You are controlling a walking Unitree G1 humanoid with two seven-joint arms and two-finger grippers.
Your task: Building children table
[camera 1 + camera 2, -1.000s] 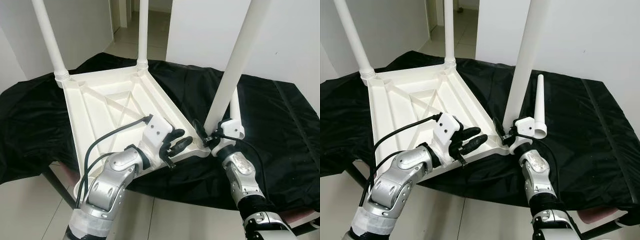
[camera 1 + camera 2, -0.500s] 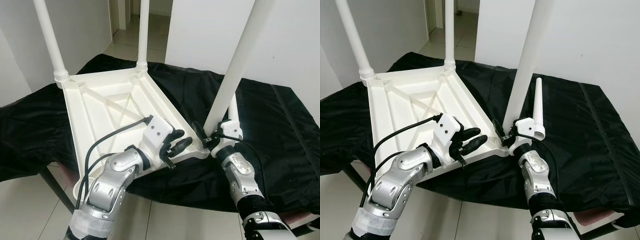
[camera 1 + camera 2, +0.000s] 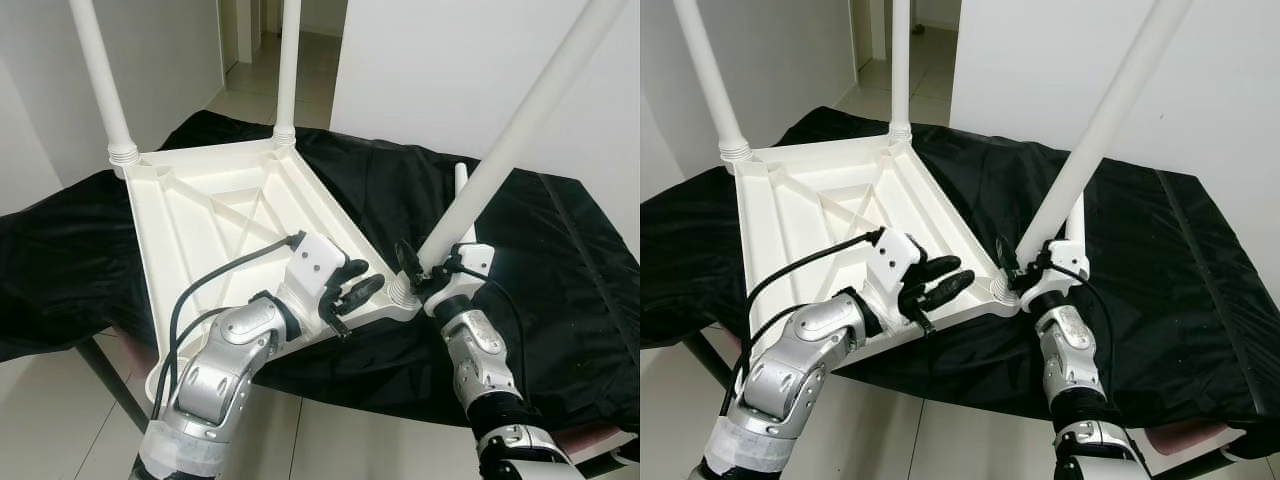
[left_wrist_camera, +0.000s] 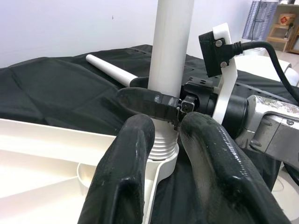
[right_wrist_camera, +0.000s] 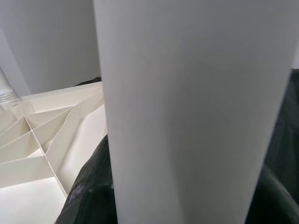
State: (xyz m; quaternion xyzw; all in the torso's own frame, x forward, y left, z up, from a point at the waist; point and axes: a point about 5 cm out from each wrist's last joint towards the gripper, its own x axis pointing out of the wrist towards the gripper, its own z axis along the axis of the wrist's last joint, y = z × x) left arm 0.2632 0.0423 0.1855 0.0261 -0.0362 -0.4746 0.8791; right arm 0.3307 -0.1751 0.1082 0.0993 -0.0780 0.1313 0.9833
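leg: third table leg (image 3: 520, 135) at the upturned tabletop's (image 3: 200, 215) near right corner socket; long axis tilted rightward, not upright
right gripper (image 3: 1025, 268): pinching leg base
left gripper (image 3: 352, 291): fingers spread, hovering above tabletop's near edge, beside socket

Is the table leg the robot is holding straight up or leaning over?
Leaning. The table leg tilts away from its corner socket, unlike the two upright legs, while the right end effector grips its base.
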